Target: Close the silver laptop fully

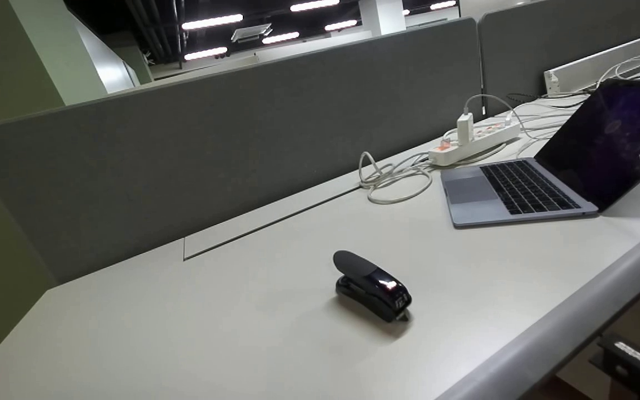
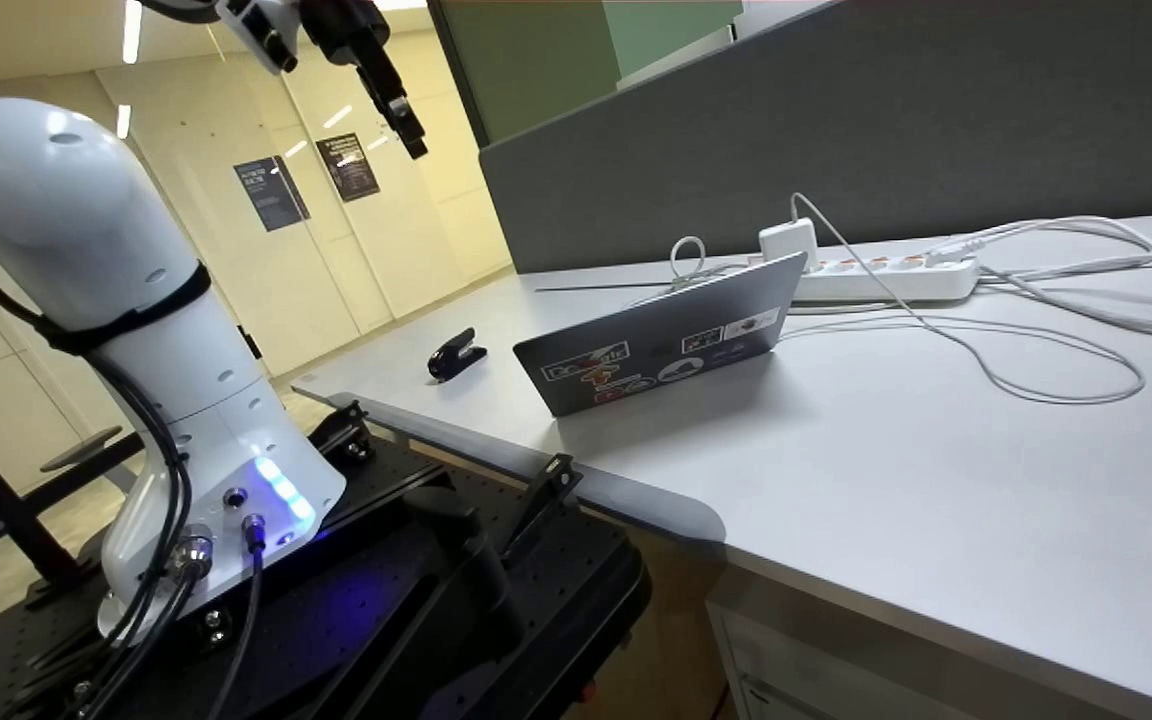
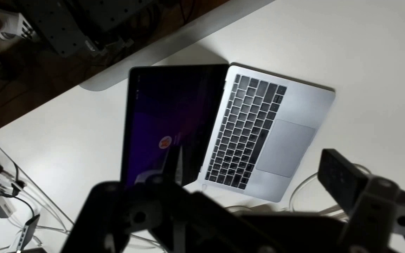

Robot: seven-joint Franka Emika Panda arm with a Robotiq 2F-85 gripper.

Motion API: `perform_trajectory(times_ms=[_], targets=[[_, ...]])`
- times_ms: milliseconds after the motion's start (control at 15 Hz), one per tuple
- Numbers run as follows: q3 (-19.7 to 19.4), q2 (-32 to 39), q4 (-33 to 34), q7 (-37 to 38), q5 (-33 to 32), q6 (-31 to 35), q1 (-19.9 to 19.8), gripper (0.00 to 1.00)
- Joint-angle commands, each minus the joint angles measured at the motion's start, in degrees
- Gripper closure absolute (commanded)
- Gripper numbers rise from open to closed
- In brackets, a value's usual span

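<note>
The silver laptop [image 1: 473, 197] stands open on the white desk, its dark screen leaning back from the keyboard. In an exterior view, the stickered outside of the lid of the silver laptop [image 2: 658, 338] faces the camera. In the wrist view, the silver laptop [image 3: 284, 147] shows its keyboard, trackpad and lit screen from above. My gripper [image 3: 253, 165] has its fingers wide apart with nothing between them. In an exterior view, the gripper [image 2: 388, 92] hangs high above the desk, apart from the laptop. It is out of view in an exterior view where the laptop's keyboard shows.
A black stapler-like object [image 1: 373, 286] lies on the desk in front of the laptop; it also shows in an exterior view [image 2: 456, 356]. A white power strip [image 1: 475, 144] with loose cables [image 1: 395, 180] lies beside the laptop. A grey divider [image 1: 242, 155] runs along the desk's back.
</note>
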Motion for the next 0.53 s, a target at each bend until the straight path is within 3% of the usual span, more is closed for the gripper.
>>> perform_trajectory(times_ms=[0,200,467], targets=[[-7.7,1.0,0.1,-6.8,-5.3,0.0,-5.6,0.00],[-16.0,3.6,0.6,-17.3,-8.4,2.4,-7.9,0.00],[-27.1,6.6,1.0,-37.7,-11.0,7.1,-7.3,0.00]])
